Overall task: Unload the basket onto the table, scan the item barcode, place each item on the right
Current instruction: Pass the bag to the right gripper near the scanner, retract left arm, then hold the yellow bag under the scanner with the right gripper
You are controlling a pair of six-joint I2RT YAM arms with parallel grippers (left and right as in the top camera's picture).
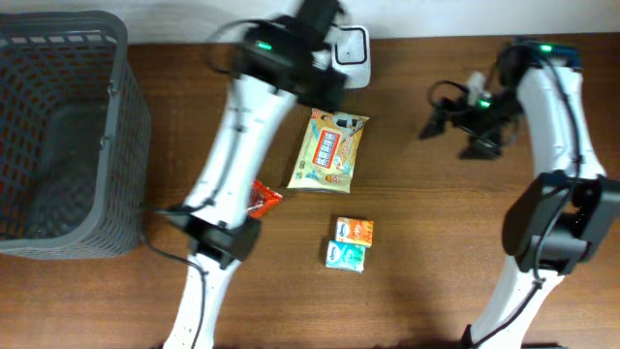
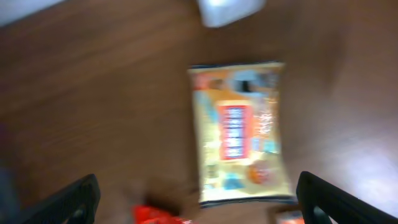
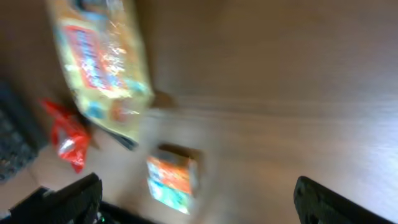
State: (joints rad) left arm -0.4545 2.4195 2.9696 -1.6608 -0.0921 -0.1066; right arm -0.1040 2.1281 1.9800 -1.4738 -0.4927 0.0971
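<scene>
Yellow snack packet [image 1: 329, 150] lies flat on the wooden surface [image 1: 436, 213], gripped by neither claw.
The left claw [image 2: 198, 185] hangs over the packet with its fingers spread wide and empty; a white device [image 1: 353, 53] sits just beyond the packet at the far edge. The right claw [image 3: 196, 193], also wide open and empty, hovers well off to the right. A red wrapper [image 1: 266, 199], two small boxes [image 1: 349, 242] and a grey basket [image 1: 126, 145] lie nearby.
</scene>
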